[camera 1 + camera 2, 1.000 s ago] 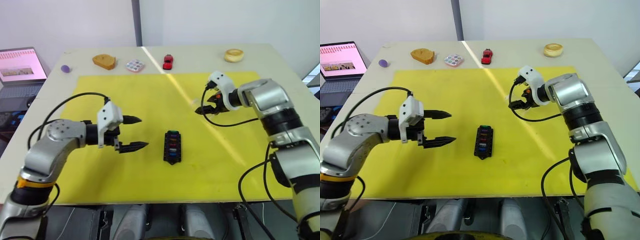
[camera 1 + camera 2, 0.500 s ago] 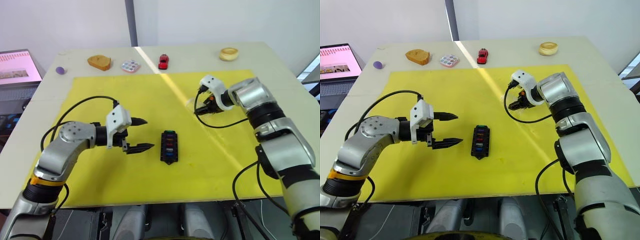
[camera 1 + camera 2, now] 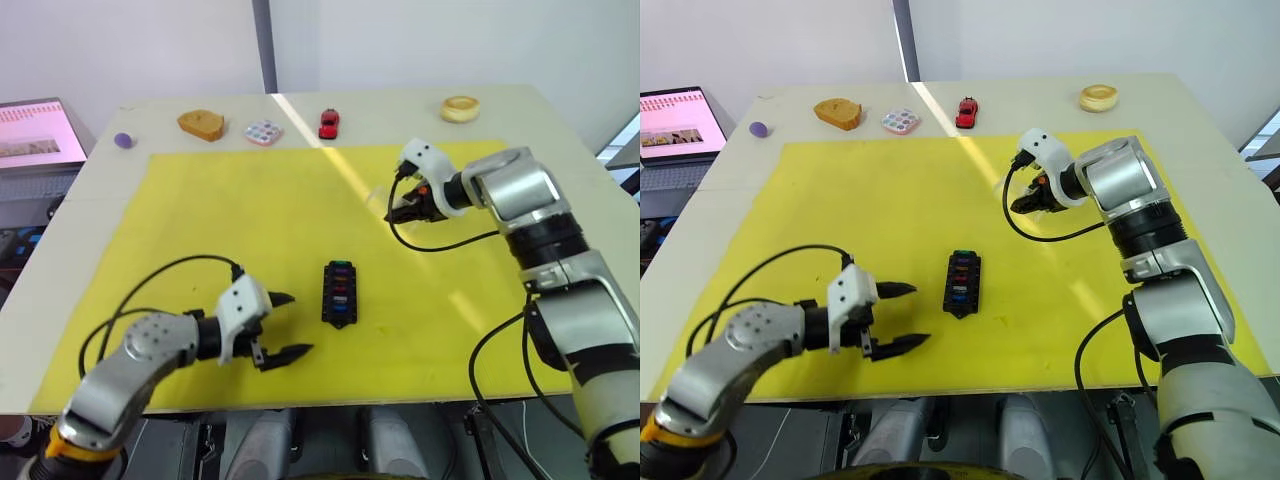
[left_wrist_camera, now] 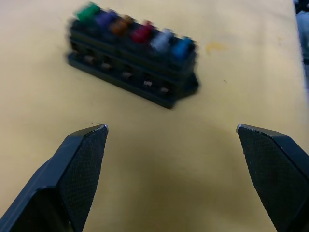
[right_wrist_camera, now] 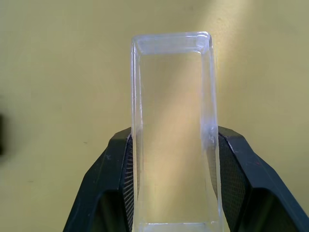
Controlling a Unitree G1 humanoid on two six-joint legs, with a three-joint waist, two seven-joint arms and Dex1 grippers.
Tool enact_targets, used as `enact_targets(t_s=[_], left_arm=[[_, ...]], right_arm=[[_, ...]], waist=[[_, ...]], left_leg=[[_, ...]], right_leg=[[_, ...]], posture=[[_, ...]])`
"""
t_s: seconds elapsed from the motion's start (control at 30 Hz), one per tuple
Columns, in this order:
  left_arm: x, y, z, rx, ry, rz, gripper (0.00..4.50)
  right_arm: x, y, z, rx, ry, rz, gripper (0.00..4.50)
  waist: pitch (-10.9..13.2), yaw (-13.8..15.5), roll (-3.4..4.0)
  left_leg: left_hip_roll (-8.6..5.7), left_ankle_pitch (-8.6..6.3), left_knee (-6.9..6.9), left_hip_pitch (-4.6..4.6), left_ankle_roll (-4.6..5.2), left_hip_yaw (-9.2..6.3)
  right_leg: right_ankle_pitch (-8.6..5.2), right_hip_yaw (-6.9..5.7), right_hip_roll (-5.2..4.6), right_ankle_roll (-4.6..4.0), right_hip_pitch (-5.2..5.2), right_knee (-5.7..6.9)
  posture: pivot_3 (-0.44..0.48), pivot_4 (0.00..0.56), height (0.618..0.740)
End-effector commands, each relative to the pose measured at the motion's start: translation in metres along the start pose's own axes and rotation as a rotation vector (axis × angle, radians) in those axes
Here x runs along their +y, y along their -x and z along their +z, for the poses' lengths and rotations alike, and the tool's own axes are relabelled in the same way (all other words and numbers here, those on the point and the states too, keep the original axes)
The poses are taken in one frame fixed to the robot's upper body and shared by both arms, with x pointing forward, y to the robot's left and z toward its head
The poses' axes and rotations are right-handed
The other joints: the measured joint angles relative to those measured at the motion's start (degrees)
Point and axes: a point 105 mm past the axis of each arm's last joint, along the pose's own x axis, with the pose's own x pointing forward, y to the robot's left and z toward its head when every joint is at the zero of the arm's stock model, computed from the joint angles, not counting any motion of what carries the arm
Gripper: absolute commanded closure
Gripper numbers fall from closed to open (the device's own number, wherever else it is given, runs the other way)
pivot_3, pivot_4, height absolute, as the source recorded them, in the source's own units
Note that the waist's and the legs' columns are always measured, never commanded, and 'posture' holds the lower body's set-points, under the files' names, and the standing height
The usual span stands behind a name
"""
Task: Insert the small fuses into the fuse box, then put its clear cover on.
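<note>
Clear plastic first: the cover (image 5: 173,130) sits pinched between the two black fingers (image 5: 241,179) of the right gripper (image 5: 174,159), one pad on each long side, open mouth of the shell facing the wrist camera. In the head view that right gripper (image 3: 398,212) hovers over the yellow mat (image 3: 200,220) at about 1 o'clock from the box (image 3: 340,294), well apart from it.

The box lies near the middle of the mat, long axis running 12 to 6. Its slots look filled: six fuses (image 4: 140,33) in a row, green, purple, orange-brown, red, pale grey, blue. So I judge the inserting done and the covering step in hand.

The left gripper (image 3: 276,326) hangs low at about 8 o'clock from the box, fingers spread wide and holding nothing, tips aimed towards the box.

Next move, as I read it: carry the cover toward 7 o'clock until it is over the box, turn it so its long sides match the box's and its mouth faces down, then press it on squarely. The free left gripper could steady the box.
</note>
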Motion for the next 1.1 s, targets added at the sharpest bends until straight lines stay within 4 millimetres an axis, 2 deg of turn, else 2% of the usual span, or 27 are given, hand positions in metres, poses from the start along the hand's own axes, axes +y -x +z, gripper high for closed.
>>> enact_targets(t_s=[0.03,0.2,0.27,0.4,0.53,0.7,0.87,1.1], left_arm=[[-0.008,-0.007,0.012,-0.061,-0.001,0.108,0.00],[-0.017,-0.017,0.007,-0.080,0.096,0.260,0.00],[-0.025,-0.024,0.005,-0.084,0.132,0.271,0.00],[-0.032,-0.030,-0.001,-0.063,0.154,0.303,0.00],[-0.032,-0.046,-0.005,-0.054,0.195,0.383,0.00],[-0.031,-0.062,-0.010,-0.033,0.243,0.490,0.00],[-0.031,-0.079,-0.013,-0.027,0.271,0.516,0.00],[-0.046,-0.097,-0.010,-0.044,0.329,0.445,0.00]], right_arm=[[0.012,0.016,0.013,-0.054,0.015,-0.003,2.82],[0.030,0.029,0.031,-0.103,0.022,0.016,2.82],[0.037,0.036,0.037,-0.123,0.069,0.022,2.82],[0.046,0.050,0.036,-0.118,0.136,0.044,2.82],[0.042,0.063,0.026,-0.088,0.163,0.030,2.82],[0.040,0.068,0.027,-0.079,0.166,0.013,2.82],[0.041,0.071,0.030,-0.076,0.171,0.007,2.82],[0.039,0.076,0.033,-0.076,0.174,-0.018,2.82]], waist=[[0.00,0.05,0.01],[-0.01,-0.10,0.02],[-0.01,-0.05,0.02],[-0.01,0.77,0.02],[-0.01,1.40,0.01],[-0.03,1.29,0.02],[-0.03,1.79,0.02],[-0.04,3.13,0.04]], left_leg=[[0.00,0.00,0.00,0.00,0.00,0.00],[0.02,-0.01,-0.03,0.01,0.02,0.01],[0.01,-0.01,-0.02,0.01,0.02,0.02],[-0.01,-0.03,0.02,0.00,0.04,0.02],[-0.01,-0.06,0.11,0.00,0.07,0.03],[0.01,-0.08,0.16,0.01,0.10,0.02],[0.00,-0.11,0.33,0.00,0.16,-0.02],[-0.02,-0.31,0.67,-0.01,0.19,-0.13]], right_leg=[[0.00,0.00,0.00,0.00,0.00,0.00],[-0.01,0.00,-0.01,-0.01,-0.01,-0.01],[-0.01,0.00,-0.01,-0.02,0.00,-0.02],[-0.01,-0.02,-0.05,-0.01,0.05,-0.07],[-0.01,-0.07,-0.07,-0.01,0.13,-0.16],[-0.01,-0.10,-0.08,-0.01,0.20,-0.20],[-0.01,-0.20,-0.08,-0.01,0.29,-0.20],[-0.11,-0.36,-0.09,-0.19,0.36,-0.41]], posture=[[0.000,0.150,0.740],[0.000,0.150,0.740],[0.000,0.150,0.740],[0.000,0.150,0.740],[0.000,0.150,0.740],[0.000,0.150,0.740],[0.000,0.150,0.740],[0.000,0.150,0.740]])
